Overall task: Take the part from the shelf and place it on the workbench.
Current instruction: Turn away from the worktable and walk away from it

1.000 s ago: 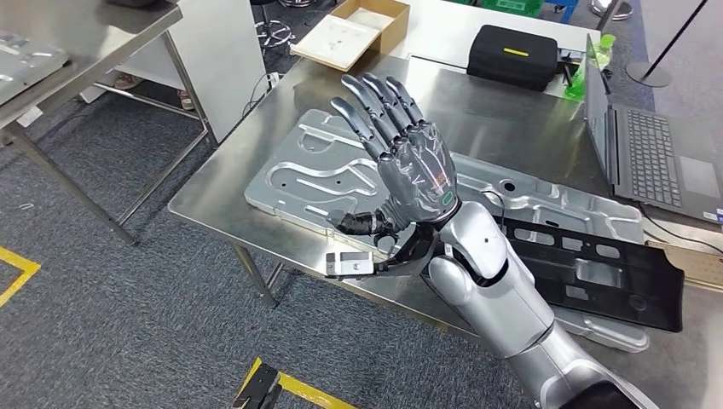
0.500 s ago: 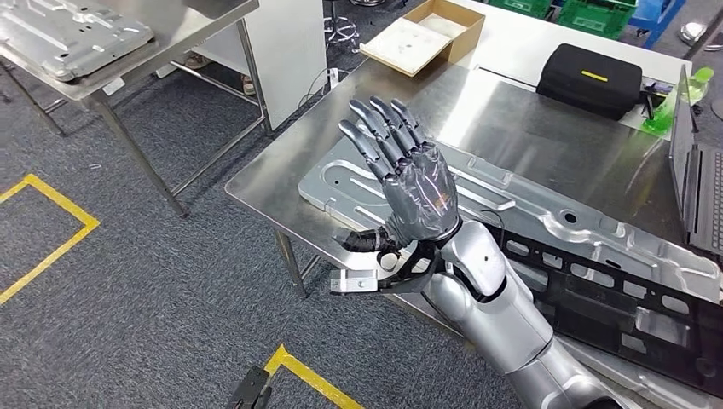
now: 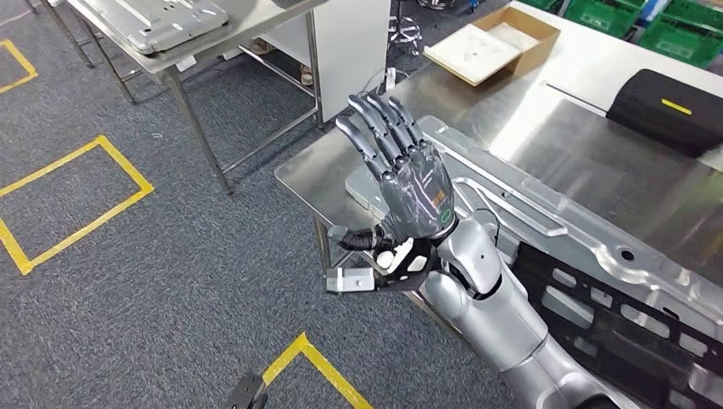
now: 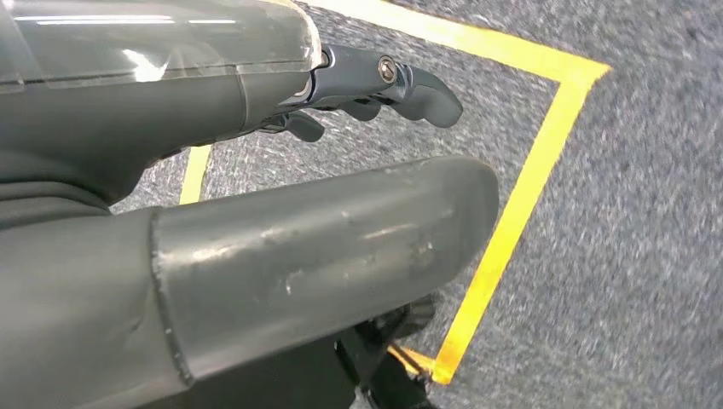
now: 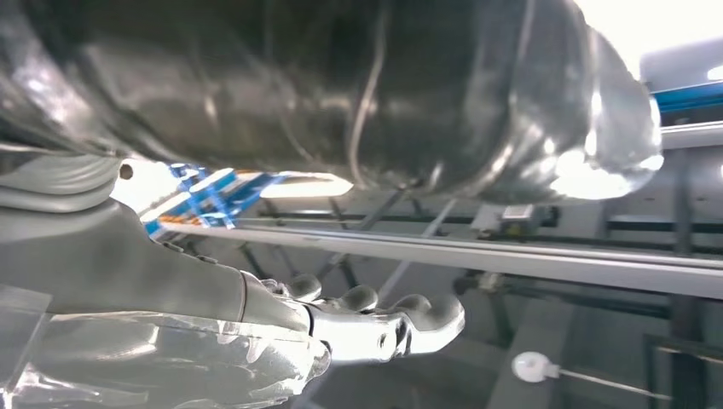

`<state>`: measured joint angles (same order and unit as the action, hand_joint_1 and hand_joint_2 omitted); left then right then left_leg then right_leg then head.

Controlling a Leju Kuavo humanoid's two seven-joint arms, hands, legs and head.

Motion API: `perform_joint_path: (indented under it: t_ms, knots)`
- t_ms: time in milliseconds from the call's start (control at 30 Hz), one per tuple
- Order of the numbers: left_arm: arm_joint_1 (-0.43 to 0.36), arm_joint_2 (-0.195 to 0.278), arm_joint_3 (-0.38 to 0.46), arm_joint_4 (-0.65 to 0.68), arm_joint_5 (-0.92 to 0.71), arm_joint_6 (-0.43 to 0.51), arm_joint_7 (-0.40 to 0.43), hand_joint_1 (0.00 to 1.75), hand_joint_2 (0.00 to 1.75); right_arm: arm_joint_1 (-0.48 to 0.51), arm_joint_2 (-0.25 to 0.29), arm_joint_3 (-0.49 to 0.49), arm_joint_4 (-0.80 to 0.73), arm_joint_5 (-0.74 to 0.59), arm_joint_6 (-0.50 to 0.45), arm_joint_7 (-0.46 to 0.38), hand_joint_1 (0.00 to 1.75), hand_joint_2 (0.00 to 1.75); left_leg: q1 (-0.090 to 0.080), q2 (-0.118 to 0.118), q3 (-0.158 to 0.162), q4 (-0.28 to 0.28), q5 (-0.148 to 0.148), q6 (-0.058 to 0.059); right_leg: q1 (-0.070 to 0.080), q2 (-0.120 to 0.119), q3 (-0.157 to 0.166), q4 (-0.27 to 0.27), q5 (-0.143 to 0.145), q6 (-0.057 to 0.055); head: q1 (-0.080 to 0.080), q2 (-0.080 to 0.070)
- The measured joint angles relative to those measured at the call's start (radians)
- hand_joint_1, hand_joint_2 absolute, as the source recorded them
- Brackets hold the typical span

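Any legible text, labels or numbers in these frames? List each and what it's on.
No text can be read in any view.
Right robot hand: small orange mark and green ring on its back, too small to read.
Black case: yellow strip, no lettering visible.
Cardboard box: no print visible.
Floor tape: plain yellow lines, no lettering.

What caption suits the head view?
Right robot hand raised, fingers spread, beside the steel workbench holding a large stamped metal panel.

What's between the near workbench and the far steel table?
In the head view, bare grey carpet separates the workbench from the steel table.
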<state>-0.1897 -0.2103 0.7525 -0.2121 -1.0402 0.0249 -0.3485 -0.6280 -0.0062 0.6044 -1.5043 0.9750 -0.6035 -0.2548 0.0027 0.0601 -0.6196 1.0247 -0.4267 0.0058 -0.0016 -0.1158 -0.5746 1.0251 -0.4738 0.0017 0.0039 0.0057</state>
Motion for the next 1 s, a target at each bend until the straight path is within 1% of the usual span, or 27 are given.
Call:
perform_joint_path:
  t_ms: [33, 67, 100, 133, 167, 200, 233, 267, 300, 333, 367, 400, 433, 467, 500, 567, 600, 633, 700, 733, 767, 800, 833, 867, 933, 967, 1000]
  knots:
    - [0.000, 0.001, 0.000, 0.000, 0.001, 0.003, 0.003, 0.00, 0.00, -0.001, 0.001, 0.000, 0.000, 0.000, -0.001, -0.001, 0.00, 0.00, 0.001, -0.012, -0.001, -0.001, 0.001, 0.007, 0.000, -0.011, 0.003, -0.001, -0.001, 0.004, 0.000, 0.000]
    - [0.002, 0.002, 0.001, 0.000, 0.002, 0.006, 0.006, 0.00, 0.00, -0.002, 0.003, 0.000, 0.000, 0.000, -0.001, -0.002, 0.00, 0.00, 0.002, -0.024, 0.000, -0.004, 0.004, 0.013, -0.003, -0.006, 0.005, 0.002, -0.007, 0.009, 0.000, 0.000]
    - [0.004, 0.003, 0.001, 0.000, 0.003, 0.010, 0.009, 0.00, 0.00, -0.003, 0.004, 0.000, -0.001, 0.000, -0.002, -0.002, 0.00, 0.00, 0.004, -0.035, 0.002, -0.008, 0.006, 0.020, -0.006, 0.012, 0.002, 0.016, -0.020, 0.014, 0.000, 0.000]
    - [0.004, 0.004, 0.002, 0.000, 0.003, 0.013, 0.012, 0.00, 0.00, -0.003, 0.005, 0.000, -0.001, 0.000, -0.002, -0.003, 0.00, 0.00, 0.006, -0.044, 0.004, -0.011, 0.009, 0.026, -0.009, 0.040, -0.011, 0.048, -0.043, 0.019, 0.000, 0.000]
    - [0.004, 0.004, 0.002, 0.000, 0.003, 0.015, 0.015, 0.00, 0.00, -0.003, 0.005, 0.000, -0.001, 0.000, -0.002, -0.004, 0.00, 0.00, 0.008, -0.054, 0.004, -0.013, 0.011, 0.031, -0.012, 0.073, -0.035, 0.101, -0.073, 0.022, 0.000, 0.000]
    - [0.004, 0.005, 0.002, 0.000, 0.003, 0.018, 0.019, 0.00, 0.00, -0.001, 0.005, 0.000, -0.001, 0.000, -0.003, -0.004, 0.00, 0.00, 0.008, -0.065, 0.004, -0.013, 0.012, 0.034, -0.012, 0.094, -0.066, 0.166, -0.104, 0.022, 0.000, 0.000]
    - [0.004, 0.006, 0.003, 0.000, 0.003, 0.021, 0.023, 0.00, 0.00, 0.002, 0.004, 0.000, 0.000, 0.000, -0.003, -0.004, 0.00, 0.00, 0.007, -0.078, 0.003, -0.012, 0.012, 0.036, -0.012, 0.105, -0.097, 0.227, -0.126, 0.023, 0.000, 0.000]
    - [0.005, 0.008, 0.003, 0.000, 0.002, 0.024, 0.027, 0.00, 0.00, 0.006, 0.004, 0.000, 0.001, 0.001, -0.004, -0.005, 0.00, 0.00, 0.007, -0.091, 0.002, -0.011, 0.012, 0.036, -0.011, 0.110, -0.119, 0.265, -0.131, 0.022, 0.000, 0.000]
    - [0.007, 0.010, 0.004, 0.000, 0.001, 0.026, 0.032, 0.00, 0.00, 0.008, 0.003, 0.000, 0.001, 0.002, -0.004, -0.005, 0.00, 0.00, 0.007, -0.105, 0.002, -0.009, 0.012, 0.036, -0.011, 0.113, -0.124, 0.267, -0.116, 0.020, 0.000, 0.000]
    - [0.009, 0.011, 0.004, 0.000, 0.000, 0.027, 0.035, 0.00, 0.00, 0.009, 0.003, 0.000, 0.001, 0.002, -0.005, -0.005, 0.00, 0.00, 0.007, -0.119, 0.002, -0.007, 0.012, 0.036, -0.011, 0.117, -0.111, 0.231, -0.084, 0.017, 0.000, 0.000]
    - [0.010, 0.013, 0.004, 0.000, 0.000, 0.028, 0.036, 0.00, 0.00, 0.009, 0.003, 0.000, 0.001, 0.003, -0.005, -0.006, 0.00, 0.00, 0.007, -0.132, 0.002, -0.006, 0.012, 0.036, -0.011, 0.130, -0.085, 0.169, -0.045, 0.012, 0.000, 0.000]
    - [0.010, 0.014, 0.004, 0.000, -0.001, 0.028, 0.037, 0.00, 0.00, 0.009, 0.003, 0.000, 0.001, 0.003, -0.005, -0.006, 0.00, 0.00, 0.007, -0.145, 0.001, -0.005, 0.012, 0.033, -0.013, 0.157, -0.057, 0.105, -0.016, 0.007, 0.000, 0.000]
    - [0.009, 0.015, 0.004, 0.000, -0.001, 0.028, 0.037, 0.00, 0.00, 0.009, 0.003, 0.000, 0.001, 0.003, -0.005, -0.006, 0.00, 0.00, 0.007, -0.157, -0.002, -0.003, 0.013, 0.030, -0.014, 0.180, -0.035, 0.052, 0.004, 0.002, 0.000, 0.000]
    - [0.008, 0.015, 0.004, 0.000, 0.000, 0.029, 0.037, 0.00, 0.00, 0.009, 0.003, 0.000, 0.001, 0.004, -0.006, -0.006, 0.00, 0.00, 0.008, -0.167, -0.006, -0.002, 0.014, 0.024, -0.013, 0.199, -0.023, 0.021, 0.011, 0.000, 0.000, 0.000]
    - [0.008, 0.017, 0.004, 0.000, 0.000, 0.031, 0.035, 0.00, 0.00, 0.009, 0.003, 0.000, 0.000, 0.004, -0.007, -0.007, 0.00, 0.00, 0.011, -0.178, -0.010, -0.003, 0.016, 0.017, -0.012, 0.206, -0.020, 0.010, 0.009, -0.002, 0.000, 0.000]
    - [0.008, 0.021, 0.005, 0.000, 0.001, 0.039, 0.031, 0.00, 0.00, 0.008, 0.004, -0.001, 0.000, 0.006, -0.009, -0.007, 0.00, 0.00, 0.015, -0.192, -0.015, -0.004, 0.019, 0.003, -0.012, 0.183, -0.015, 0.000, 0.014, -0.005, 0.000, 0.000]
    - [0.008, 0.024, 0.006, 0.000, 0.002, 0.042, 0.028, 0.00, 0.00, 0.008, 0.006, -0.001, 0.000, 0.007, -0.011, -0.007, 0.00, 0.00, 0.013, -0.178, -0.020, 0.005, 0.012, -0.002, -0.015, 0.170, -0.010, -0.007, 0.017, -0.010, -0.001, 0.000]
    - [0.006, 0.026, 0.006, 0.000, 0.003, 0.045, 0.025, 0.00, 0.00, 0.008, 0.007, -0.001, 0.000, 0.008, -0.014, -0.007, 0.00, 0.00, 0.011, -0.152, -0.032, 0.032, -0.005, -0.006, -0.017, 0.155, -0.005, -0.013, 0.020, -0.014, -0.002, 0.000]
    - [-0.002, 0.028, 0.006, 0.000, 0.006, 0.049, 0.022, 0.00, 0.00, 0.010, 0.009, -0.004, 0.000, 0.010, -0.019, -0.007, 0.00, 0.00, 0.010, -0.092, -0.083, 0.142, -0.064, -0.013, -0.017, 0.124, 0.000, -0.018, 0.020, -0.022, -0.005, 0.000]
    - [-0.007, 0.028, 0.006, 0.000, 0.006, 0.050, 0.022, 0.00, 0.00, 0.011, 0.009, -0.005, 0.000, 0.011, -0.021, -0.008, 0.00, 0.00, 0.012, -0.077, -0.114, 0.206, -0.091, -0.018, -0.016, 0.108, 0.000, -0.016, 0.018, -0.023, -0.005, 0.000]
    - [-0.010, 0.028, 0.006, 0.000, 0.006, 0.050, 0.022, 0.00, 0.00, 0.012, 0.010, -0.006, 0.000, 0.012, -0.022, -0.008, 0.00, 0.00, 0.015, -0.070, -0.135, 0.250, -0.105, -0.021, -0.015, 0.093, 0.000, -0.015, 0.017, -0.023, -0.005, 0.000]
    - [-0.011, 0.029, 0.006, 0.000, 0.006, 0.051, 0.022, 0.00, 0.00, 0.012, 0.010, -0.006, 0.000, 0.013, -0.022, -0.008, 0.00, 0.00, 0.017, -0.067, -0.139, 0.261, -0.100, -0.024, -0.014, 0.079, -0.001, -0.013, 0.014, -0.023, -0.005, 0.000]
    - [-0.011, 0.029, 0.006, 0.000, 0.007, 0.051, 0.021, 0.00, 0.00, 0.012, 0.010, -0.006, 0.000, 0.013, -0.023, -0.008, 0.00, 0.00, 0.018, -0.063, -0.123, 0.235, -0.078, -0.026, -0.015, 0.066, -0.001, -0.009, 0.011, -0.021, -0.005, 0.000]
    - [-0.011, 0.030, 0.007, 0.000, 0.009, 0.051, 0.020, 0.00, 0.00, 0.012, 0.010, -0.006, 0.000, 0.013, -0.023, -0.009, 0.00, 0.00, 0.020, -0.055, -0.090, 0.175, -0.046, -0.027, -0.015, 0.054, 0.000, -0.005, 0.007, -0.019, -0.005, 0.000]
    - [-0.015, 0.032, 0.007, 0.000, 0.015, 0.051, 0.016, 0.00, 0.00, 0.012, 0.012, -0.007, -0.001, 0.014, -0.023, -0.010, 0.00, 0.00, 0.015, -0.022, -0.026, 0.054, -0.007, -0.020, -0.012, 0.034, 0.000, 0.004, -0.002, -0.011, -0.005, 0.000]
    - [-0.018, 0.032, 0.008, 0.000, 0.019, 0.050, 0.015, 0.00, 0.00, 0.011, 0.014, -0.008, -0.002, 0.015, -0.023, -0.010, 0.00, 0.00, 0.011, -0.011, -0.010, 0.021, -0.001, -0.014, -0.009, 0.026, 0.000, 0.007, -0.005, -0.006, -0.005, 0.000]
    - [-0.020, 0.033, 0.009, 0.000, 0.021, 0.049, 0.015, 0.00, 0.00, 0.011, 0.015, -0.009, -0.003, 0.016, -0.024, -0.011, 0.00, 0.00, 0.007, -0.009, -0.007, 0.011, -0.005, -0.008, -0.006, 0.018, 0.000, 0.008, -0.007, -0.002, -0.005, 0.000]
